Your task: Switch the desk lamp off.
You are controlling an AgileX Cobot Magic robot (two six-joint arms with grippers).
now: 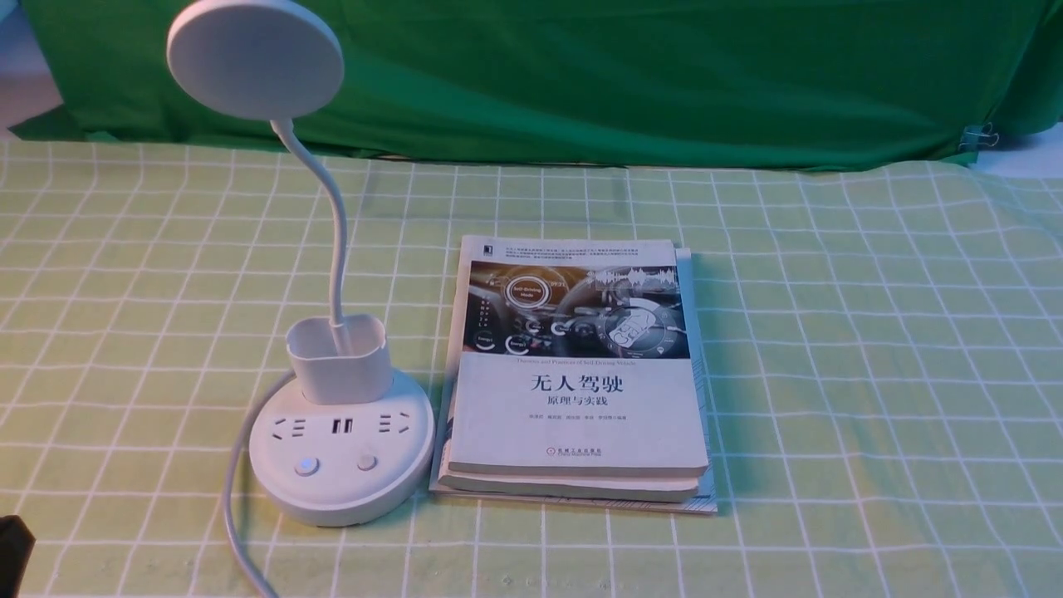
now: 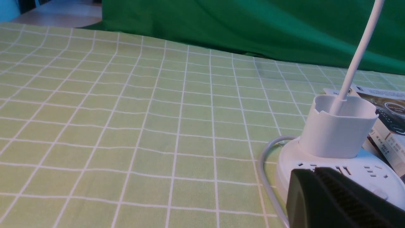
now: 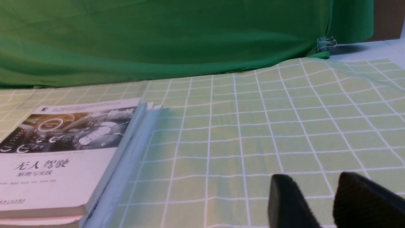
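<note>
The white desk lamp stands left of centre, with its round disc head (image 1: 255, 58) high on a thin bent neck (image 1: 335, 224), a cup holder (image 1: 340, 359) and a round base (image 1: 342, 490) with sockets. Two buttons sit on the base front; the left button (image 1: 306, 466) glows faintly blue and the right button (image 1: 367, 462) is plain. My left gripper (image 2: 313, 173) is shut and empty, with the lamp base (image 2: 373, 172) beyond its tip. Only a black corner of it (image 1: 12, 548) shows in the front view, well left of the base. My right gripper (image 3: 311, 186) is open and empty, low over the cloth.
A stack of books (image 1: 577, 399) lies just right of the lamp base, also in the right wrist view (image 3: 63, 158). The lamp's white cord (image 1: 237, 498) curves off the base's left side toward the near edge. A checked green tablecloth (image 1: 830, 374) covers the table and a green backdrop (image 1: 623, 75) hangs behind.
</note>
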